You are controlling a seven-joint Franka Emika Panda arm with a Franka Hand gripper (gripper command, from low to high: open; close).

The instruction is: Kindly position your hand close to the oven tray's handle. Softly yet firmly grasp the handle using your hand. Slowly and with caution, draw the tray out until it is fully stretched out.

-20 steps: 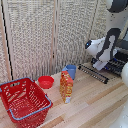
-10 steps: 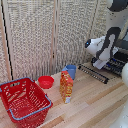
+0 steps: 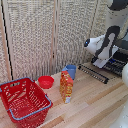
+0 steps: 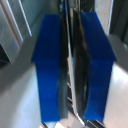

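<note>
In the exterior view my white hand (image 3: pixel 102 63) hangs at the right, low over the oven tray (image 3: pixel 94 73). The tray is a long dark rack with pale stripes that sticks out from the black and silver oven (image 3: pixel 119 64). The handle (image 3: pixel 91 75) is the thin dark bar along the tray's outer edge. In the wrist view the gripper (image 4: pixel 73 62) is shut, its two dark-blue fingers (image 4: pixel 49 70) pressed close on a thin dark and silver bar that looks like the handle (image 4: pixel 73 45). The fingertips show in the exterior view.
A red wire basket (image 3: pixel 22 101) stands at the exterior view's lower left. A small red bowl (image 3: pixel 45 81), a blue cup (image 3: pixel 71 70) and an orange bottle (image 3: pixel 65 86) stand mid-table. Slatted panels (image 3: pixel 45 35) form the back wall.
</note>
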